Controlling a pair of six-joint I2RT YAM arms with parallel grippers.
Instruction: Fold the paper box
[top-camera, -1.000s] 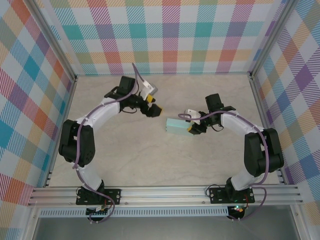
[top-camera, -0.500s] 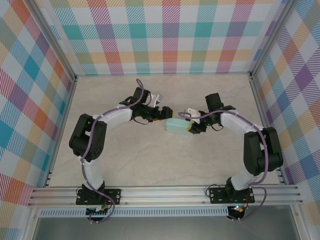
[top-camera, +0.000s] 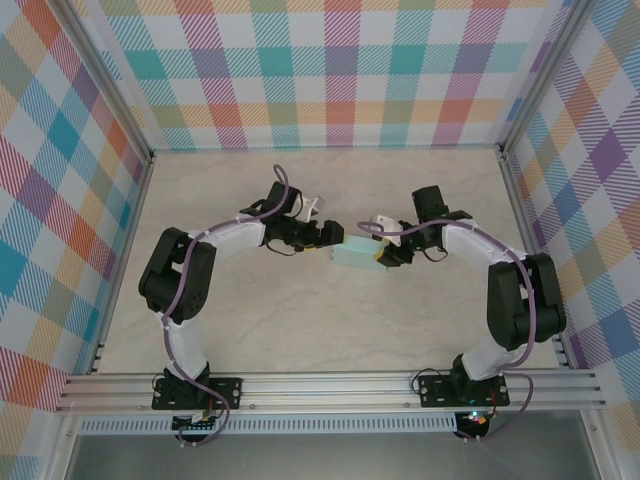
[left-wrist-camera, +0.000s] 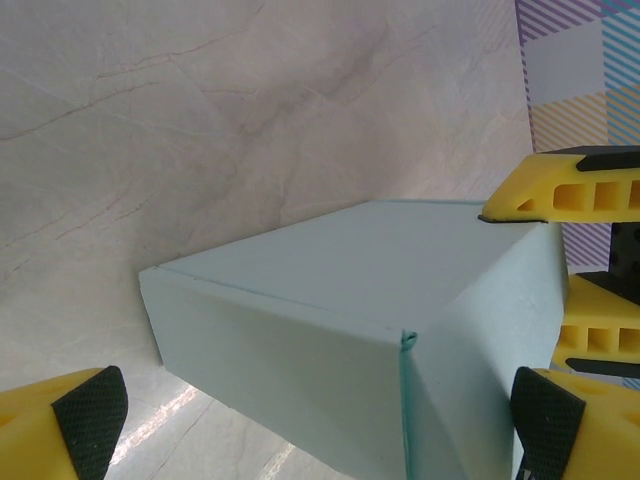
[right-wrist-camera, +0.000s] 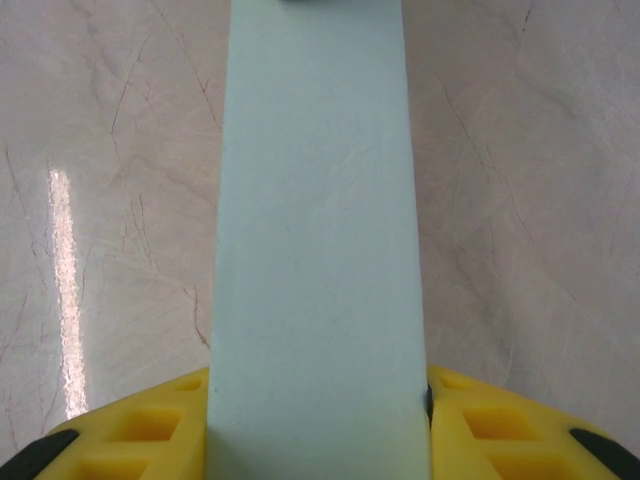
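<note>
Paper box (top-camera: 356, 256) sat mid-counter (top-camera: 250, 320), its right end grasped between the yellow fingers of the right pincer (top-camera: 383, 258). The left pincer (top-camera: 333, 238), spread wide and released, straddled the box's left end.

The paper box (top-camera: 354, 254), a closed pale mint card block, is near the middle of the table (top-camera: 300, 330).
</note>
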